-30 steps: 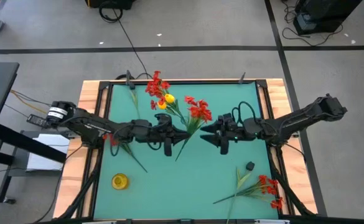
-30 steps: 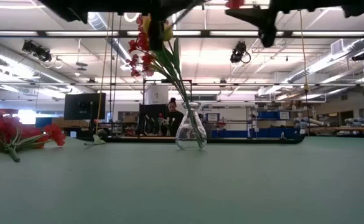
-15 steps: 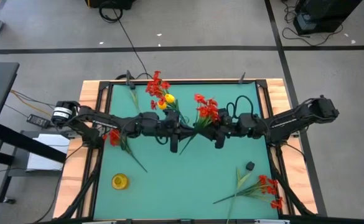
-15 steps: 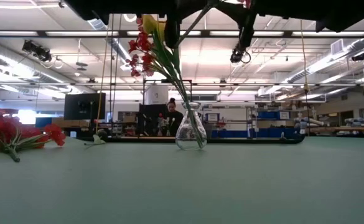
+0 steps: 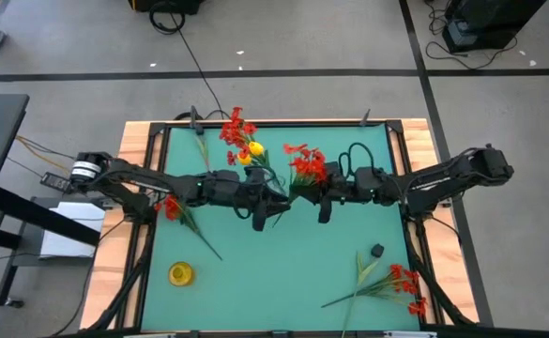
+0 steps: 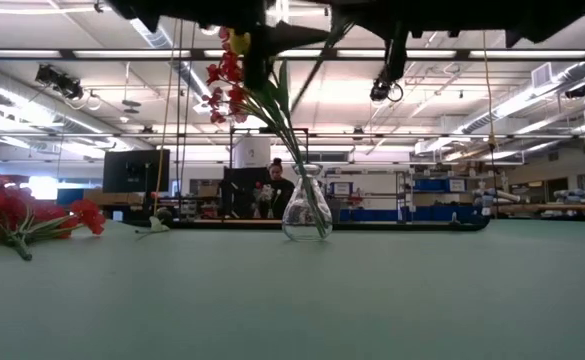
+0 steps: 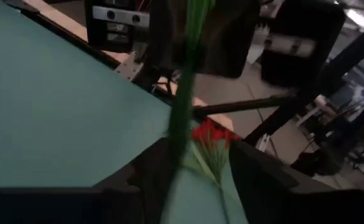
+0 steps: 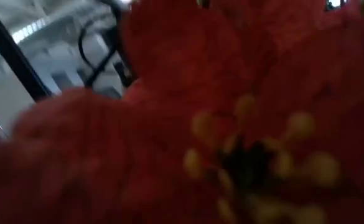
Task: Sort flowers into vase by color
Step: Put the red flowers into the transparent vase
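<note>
I see the green table (image 5: 283, 272) with both arms reaching in to meet over its middle. The left arm comes in from the left edge; its gripper (image 5: 265, 208) sits at centre, and in the left wrist view a green stem (image 7: 183, 106) runs straight up between its dark fingers, but I read it as open around that stem. The right arm comes in from the right edge, and its gripper (image 5: 319, 197) is just beside the red blossoms of the same red sprig (image 5: 304, 165), which is held up above the table between the two grippers. The right wrist view is filled by a red blossom (image 8: 231, 124) up against the lens; the right fingers are closed on the sprig.

The glass vase (image 6: 307, 208) stands upright near the far edge of the table and holds red and yellow flowers (image 5: 239, 139).

A loose bunch of red flowers (image 5: 396, 282) lies flat near the near right corner. Another red sprig (image 5: 175, 211) lies at the left edge under the left arm. A small round yellow object (image 5: 180, 273) lies near the near left corner. A small dark object (image 5: 376, 251) sits beside the right bunch.
</note>
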Controlling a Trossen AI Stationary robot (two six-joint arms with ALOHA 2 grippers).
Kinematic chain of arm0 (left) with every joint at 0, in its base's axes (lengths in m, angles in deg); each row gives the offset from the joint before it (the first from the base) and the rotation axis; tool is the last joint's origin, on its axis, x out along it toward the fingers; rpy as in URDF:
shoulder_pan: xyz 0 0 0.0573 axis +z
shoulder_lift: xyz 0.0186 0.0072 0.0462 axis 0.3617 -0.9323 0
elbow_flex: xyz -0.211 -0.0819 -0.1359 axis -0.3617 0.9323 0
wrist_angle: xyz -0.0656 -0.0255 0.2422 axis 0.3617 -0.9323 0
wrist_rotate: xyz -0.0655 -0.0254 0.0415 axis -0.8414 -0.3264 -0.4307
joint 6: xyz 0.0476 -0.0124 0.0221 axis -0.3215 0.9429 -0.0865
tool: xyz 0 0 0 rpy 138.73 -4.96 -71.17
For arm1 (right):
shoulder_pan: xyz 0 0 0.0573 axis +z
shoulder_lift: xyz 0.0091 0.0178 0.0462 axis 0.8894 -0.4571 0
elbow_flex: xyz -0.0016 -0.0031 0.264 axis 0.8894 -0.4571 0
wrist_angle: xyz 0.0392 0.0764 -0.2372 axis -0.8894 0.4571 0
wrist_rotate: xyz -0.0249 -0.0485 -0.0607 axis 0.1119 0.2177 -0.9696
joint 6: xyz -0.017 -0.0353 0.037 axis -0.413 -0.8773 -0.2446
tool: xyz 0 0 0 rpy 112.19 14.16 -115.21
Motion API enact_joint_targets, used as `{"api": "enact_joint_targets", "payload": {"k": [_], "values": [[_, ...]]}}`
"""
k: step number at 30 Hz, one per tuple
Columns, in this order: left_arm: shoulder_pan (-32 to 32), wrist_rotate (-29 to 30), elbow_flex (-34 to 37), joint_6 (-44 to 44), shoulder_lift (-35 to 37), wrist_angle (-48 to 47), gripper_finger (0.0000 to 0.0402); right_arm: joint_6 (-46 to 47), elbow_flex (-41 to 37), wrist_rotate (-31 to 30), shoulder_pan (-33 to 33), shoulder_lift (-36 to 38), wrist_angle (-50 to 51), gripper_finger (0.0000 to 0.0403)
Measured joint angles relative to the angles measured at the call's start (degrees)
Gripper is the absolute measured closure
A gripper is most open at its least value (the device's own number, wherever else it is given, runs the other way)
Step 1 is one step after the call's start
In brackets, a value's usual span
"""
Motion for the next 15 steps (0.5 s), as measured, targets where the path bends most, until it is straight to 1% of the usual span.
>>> {"api": "enact_joint_targets", "payload": {"k": [2, 5, 8, 10, 15], "values": [[-0.7, 0.3, 0.0, 0.1, 3.0, -5.1, 0.0212, -3.2, 2.4, 0.0, 0.0, 0.0, 5.1, 0.0389], [-2.1, 2.2, -0.1, 0.0, 6.6, -11.2, 0.0206, -8.9, 7.2, -0.3, -0.4, 0.0, 15.6, 0.0389], [-3.3, 4.7, -0.1, 0.1, 9.0, -16.3, 0.0205, -13.5, 12.1, -3.1, -1.1, 0.0, 24.6, 0.0389], [-4.3, 6.0, -0.1, 0.2, 10.3, -20.7, 0.0205, -16.2, 15.0, -3.9, -1.7, 0.0, 27.6, 0.0389], [-6.7, 10.5, -0.1, 2.2, 11.7, -29.8, 0.0205, -20.4, 19.0, -5.9, -4.5, 0.0, 29.7, 0.0389]]}}
